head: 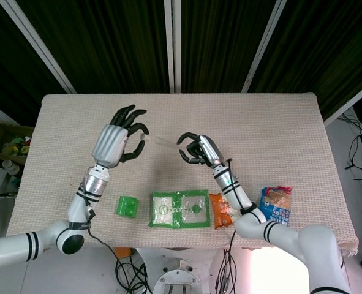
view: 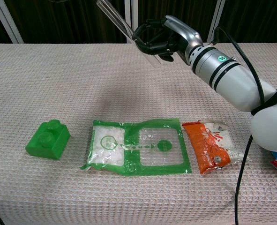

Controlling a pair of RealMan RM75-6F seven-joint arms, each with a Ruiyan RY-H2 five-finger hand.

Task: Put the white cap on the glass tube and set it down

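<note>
Glass tube held aloft between both hands; table items undisturbed.

Nearest the robot, in a row on the table (head: 279,116): green brick (view: 48,138), green-edged pouch (view: 138,146), orange packet (view: 209,146), blue snack bag (head: 276,203). Beyond, above the cloth, the right hand (view: 162,38) grips the glass tube (view: 117,20), fingers curled round its lower end, tube tilted up-left. The left hand (head: 122,135) has fingers partly curled at the tube's far end; the white cap (head: 144,131) appears pinched there, though too small to confirm.
</note>
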